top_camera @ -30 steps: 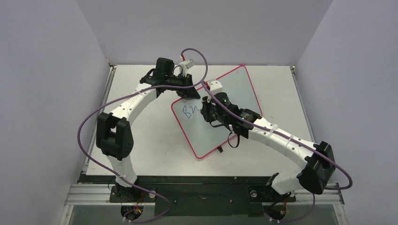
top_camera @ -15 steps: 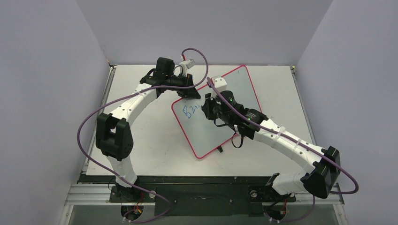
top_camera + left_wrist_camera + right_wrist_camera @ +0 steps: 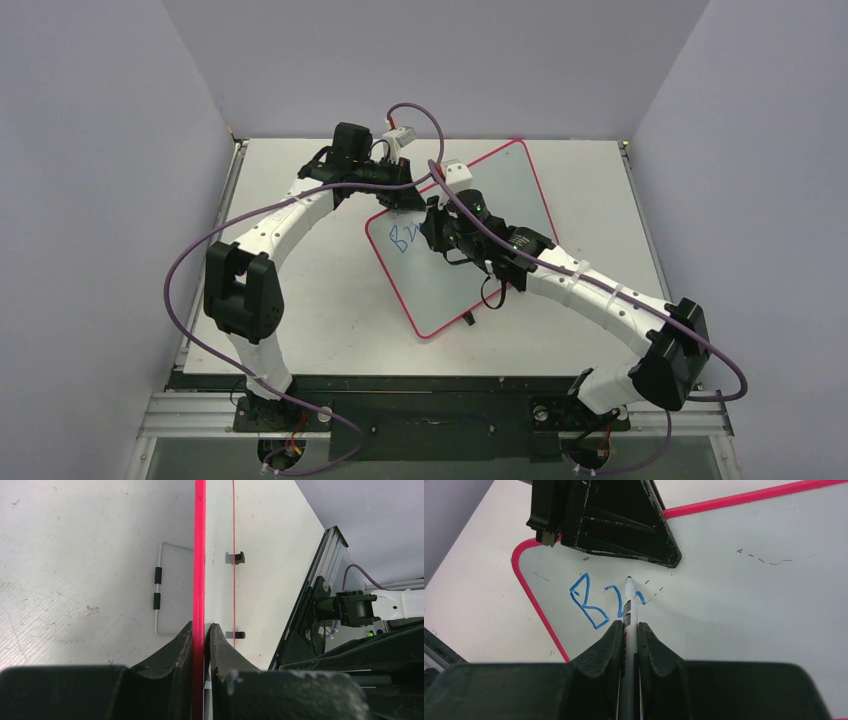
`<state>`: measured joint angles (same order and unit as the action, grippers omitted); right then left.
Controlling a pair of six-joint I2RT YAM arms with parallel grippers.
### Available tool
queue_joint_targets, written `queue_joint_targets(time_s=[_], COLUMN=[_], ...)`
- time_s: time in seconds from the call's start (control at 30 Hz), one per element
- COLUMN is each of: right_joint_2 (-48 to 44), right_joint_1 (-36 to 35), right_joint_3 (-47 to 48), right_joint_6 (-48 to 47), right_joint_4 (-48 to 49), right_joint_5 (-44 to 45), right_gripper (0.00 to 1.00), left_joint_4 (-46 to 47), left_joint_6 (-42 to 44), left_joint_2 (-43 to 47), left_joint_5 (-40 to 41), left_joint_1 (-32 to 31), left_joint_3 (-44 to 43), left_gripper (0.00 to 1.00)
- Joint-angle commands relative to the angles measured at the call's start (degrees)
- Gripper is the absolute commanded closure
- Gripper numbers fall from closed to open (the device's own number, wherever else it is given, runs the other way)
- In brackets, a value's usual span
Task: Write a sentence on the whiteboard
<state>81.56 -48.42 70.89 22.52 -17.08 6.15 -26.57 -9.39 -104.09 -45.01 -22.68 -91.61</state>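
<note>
The whiteboard (image 3: 500, 200) lies tilted on the table, white with a red-pink rim. My left gripper (image 3: 403, 198) is shut on its far-left rim (image 3: 199, 580), jaws on either side of the edge. My right gripper (image 3: 436, 232) is shut on a white marker (image 3: 629, 615), whose tip touches the board face (image 3: 749, 595). Of the sentence, only blue letters "B", "r" and a partial stroke (image 3: 589, 602) show near the board's left corner; they also show in the top view (image 3: 402, 238). Small black clips (image 3: 234, 557) sit on the board's edge.
The board's wire stand (image 3: 158, 595) lies on the grey table (image 3: 300, 290) beside the rim. Grey walls close in the table on three sides. A metal rail (image 3: 430, 410) runs along the near edge by the arm bases.
My right gripper with the marker has shifted slightly along the board, and the blue writing has not visibly grown. The left arm has held still.
</note>
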Motion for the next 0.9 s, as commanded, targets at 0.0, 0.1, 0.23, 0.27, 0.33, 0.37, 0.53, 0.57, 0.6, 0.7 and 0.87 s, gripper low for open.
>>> queue_joint_targets(time_s=[0.0,0.1,0.23,0.27,0.33,0.37,0.53,0.57,0.6,0.7,0.87], right_joint_2=[0.9,0.6,-1.3,-1.8,-3.3,-4.4,-7.2,-7.4,-7.6,-7.6,-6.7], right_joint_1=[0.1,0.2,0.4,0.5,0.6,0.6,1.1,1.2,1.3,1.7,2.2], right_joint_3=[2.2,1.1,0.3,-0.1,-0.6,-0.7,-2.1,-2.3,-2.4,-2.8,-3.0], right_joint_6=[0.8,0.9,0.9,0.8,0.8,0.8,0.7,0.6,0.6,0.5,0.5], right_joint_4=[2.8,2.5,1.8,1.6,1.1,1.1,0.8,0.7,0.7,0.7,0.6], right_joint_5=[-0.2,0.0,0.8,1.0,1.4,1.6,1.9,2.0,2.1,2.4,2.4], right_gripper=[1.00,1.00,1.00,1.00,1.00,1.00,1.00,1.00,1.00,1.00,1.00], left_joint_4=[4.3,4.3,4.3,4.3,4.3,4.2,4.3,4.2,4.2,4.3,4.3], left_joint_6=[5.3,5.3,5.3,5.3,5.3,5.3,5.3,5.3,5.3,5.3,5.3], left_joint_2=[3.9,4.0,4.0,3.9,4.0,4.1,4.0,4.0,4.0,4.0,4.1], left_joint_5=[2.9,2.9,2.8,2.9,3.0,3.0,3.0,3.1,3.0,2.9,2.8], left_joint_1=[0.0,0.1,0.1,0.1,0.1,0.1,0.1,0.1,0.1,0.1,-0.1], left_joint_3=[-0.4,-0.5,-0.5,-0.5,-0.5,-0.5,-0.6,-0.6,-0.6,-0.6,-0.6], left_gripper=[1.00,1.00,1.00,1.00,1.00,1.00,1.00,1.00,1.00,1.00,1.00])
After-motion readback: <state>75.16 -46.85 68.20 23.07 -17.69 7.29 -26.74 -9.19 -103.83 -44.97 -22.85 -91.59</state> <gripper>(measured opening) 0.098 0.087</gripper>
